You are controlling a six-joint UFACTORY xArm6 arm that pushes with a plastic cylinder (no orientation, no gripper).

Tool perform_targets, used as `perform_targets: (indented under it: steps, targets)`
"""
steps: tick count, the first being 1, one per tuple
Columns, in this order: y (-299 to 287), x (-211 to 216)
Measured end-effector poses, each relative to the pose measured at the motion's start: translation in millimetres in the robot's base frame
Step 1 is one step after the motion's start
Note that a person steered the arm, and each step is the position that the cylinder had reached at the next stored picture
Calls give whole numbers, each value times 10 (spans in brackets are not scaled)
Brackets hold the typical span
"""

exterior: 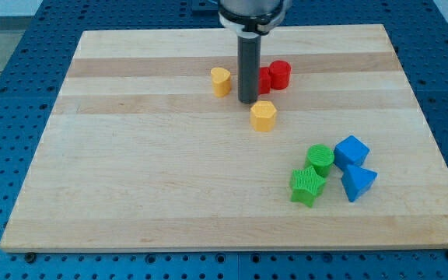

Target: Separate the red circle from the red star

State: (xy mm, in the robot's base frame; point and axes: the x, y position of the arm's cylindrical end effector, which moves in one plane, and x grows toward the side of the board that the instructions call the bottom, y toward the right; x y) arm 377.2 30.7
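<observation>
Your rod stands upright near the view's top centre of the wooden board (131,194), and my tip (247,102) sits just at the view's left of the red pair. There is no pincer on this rig, so no open or closed state to tell you. The red circle (279,74) stands to the view's right of the rod. The red star (264,81) is mostly hidden behind the rod; you see only a red sliver, which appears to touch the circle. A yellow heart-like block (221,81) lies to the view's left of the rod, near but apart. A yellow hexagon (263,116) lies just below the tip. Well apart, at lower right, you have a green circle (320,159), a green star (307,186), a blue cube-like block (351,150) and a blue triangle (357,182), clustered close together.
</observation>
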Motion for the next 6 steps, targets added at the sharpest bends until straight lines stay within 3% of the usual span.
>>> perform_targets:
  steps: [3, 6]
  targets:
    - [150, -303]
    - [1000, -672]
